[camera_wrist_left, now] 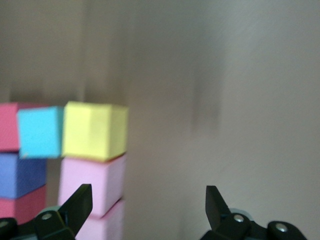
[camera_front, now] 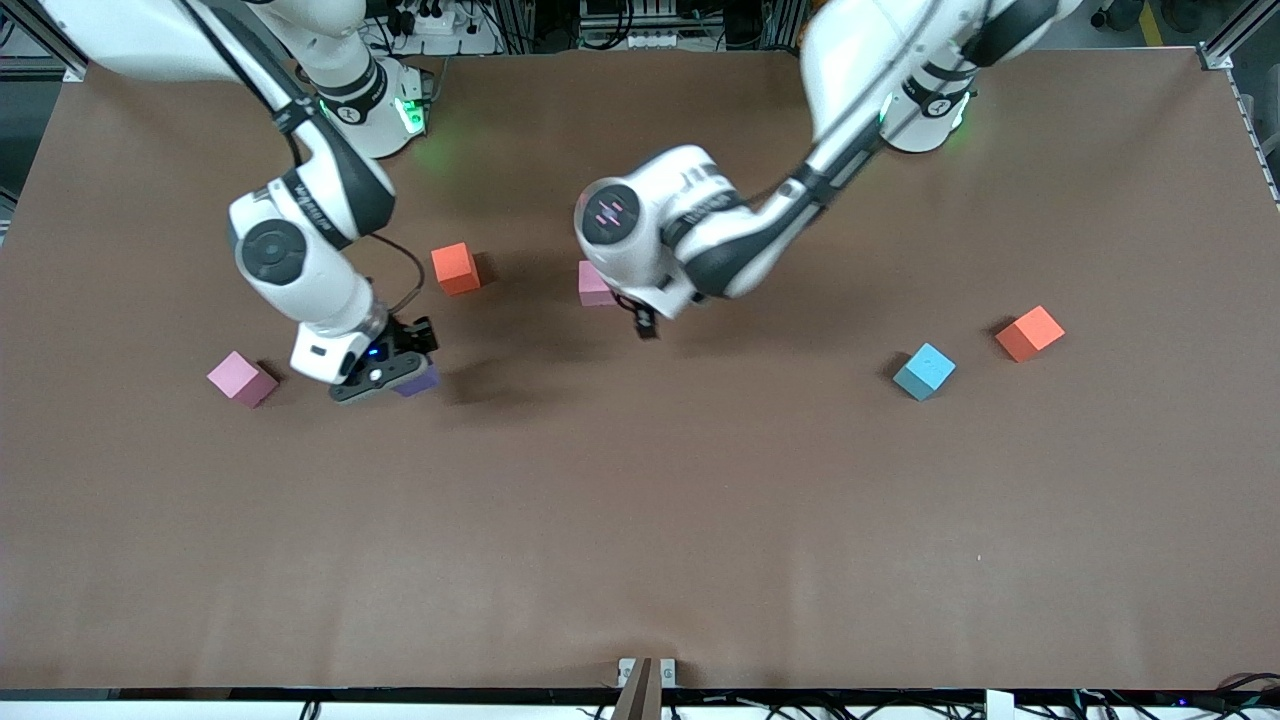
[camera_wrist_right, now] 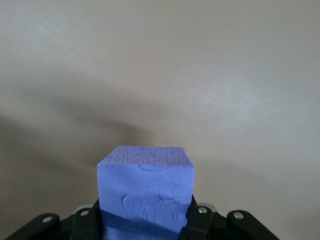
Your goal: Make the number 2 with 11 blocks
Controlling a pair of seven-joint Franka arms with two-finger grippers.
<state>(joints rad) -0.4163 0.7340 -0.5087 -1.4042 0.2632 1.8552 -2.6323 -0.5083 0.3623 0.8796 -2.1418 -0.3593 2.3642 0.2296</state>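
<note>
The right gripper (camera_front: 400,380), left of frame centre, clenches a purple cube (camera_wrist_right: 145,192) that could slip; the left gripper (camera_wrist_left: 147,205), fingers released, might nudge the stacked cubes (camera_wrist_left: 92,150)

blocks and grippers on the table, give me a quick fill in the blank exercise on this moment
1. The right gripper is shut on a ____ block.
2. The left gripper has its fingers ____ with nothing between them.
3. In the left wrist view, the yellow block sits beside a light ____ block.
4. The lone blue block lies nearer to the front camera than the ____ block beside it.

Missing words: purple; open; blue; orange
</note>
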